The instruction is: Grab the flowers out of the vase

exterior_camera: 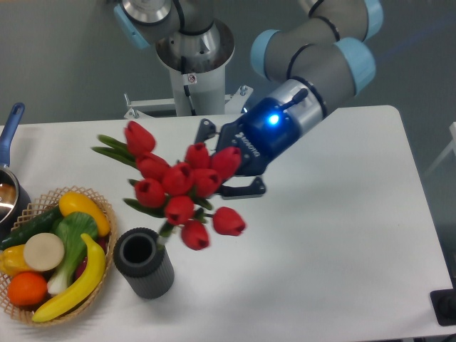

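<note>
The flowers [178, 187], a bunch of glossy red tulip buds with green leaves, hang in the air over the table, up and to the right of the vase. My gripper [222, 165] is shut on the bunch from the right; the buds hide most of its fingers. The vase [144, 263], a dark grey ribbed cup, stands upright near the front left with its round mouth open and dark. The lowest green stem ends sit just off the vase's rim; I cannot tell whether they touch it.
A woven basket [105, 214] of fruit and vegetables stands left of the vase, almost touching it. A pot with a blue handle [10, 128] sits at the far left edge. The robot's base column [192, 71] rises behind the table.
</note>
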{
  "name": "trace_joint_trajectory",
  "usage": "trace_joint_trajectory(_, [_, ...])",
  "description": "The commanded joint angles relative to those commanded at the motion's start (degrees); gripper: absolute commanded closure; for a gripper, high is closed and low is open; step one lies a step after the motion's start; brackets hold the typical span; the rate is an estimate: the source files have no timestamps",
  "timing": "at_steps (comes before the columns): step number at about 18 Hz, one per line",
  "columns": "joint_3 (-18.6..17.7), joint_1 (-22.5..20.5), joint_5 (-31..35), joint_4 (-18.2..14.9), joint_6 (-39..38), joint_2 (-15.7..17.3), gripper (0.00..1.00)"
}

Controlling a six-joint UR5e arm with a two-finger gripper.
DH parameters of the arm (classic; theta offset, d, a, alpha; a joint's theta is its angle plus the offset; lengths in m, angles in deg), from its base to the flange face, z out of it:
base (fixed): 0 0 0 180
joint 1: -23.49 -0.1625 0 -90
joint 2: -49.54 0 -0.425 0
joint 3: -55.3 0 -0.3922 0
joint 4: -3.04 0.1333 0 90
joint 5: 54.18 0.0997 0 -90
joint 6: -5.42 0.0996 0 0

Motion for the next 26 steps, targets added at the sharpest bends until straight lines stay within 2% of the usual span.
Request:
trace_joint_trajectory(2, [0.53,-0.09,7.14,0.00,1.31,0.18,0.96])
trace_joint_trajectory(6, [-0.08,-0.61,14.97,-0.17,6.41,0.35,0.95])
trace_joint_trajectory(8, [-0.09,-0.62,18.83,-0.52,6.33,0.53,0.95])
trace_joint_trajectory(11, [-0.35,-0.70,29.72,-2.80,5.02,1.49,0.95])
trace_joint_trajectory(14, [0.09,-0.53,34.83,-2.64,5.45,1.41,0.95])
trace_joint_trajectory(18, [0.09,1.31,50.90,-3.25,11.93,2.02,0.93])
trace_joint_trajectory(22, [0.87,3.42,62.43,-10.27,15.64,1.85,0.91])
trace_joint_trajectory(26, [3.60,4.30,66.75,-15.10,16.70,0.62,0.91])
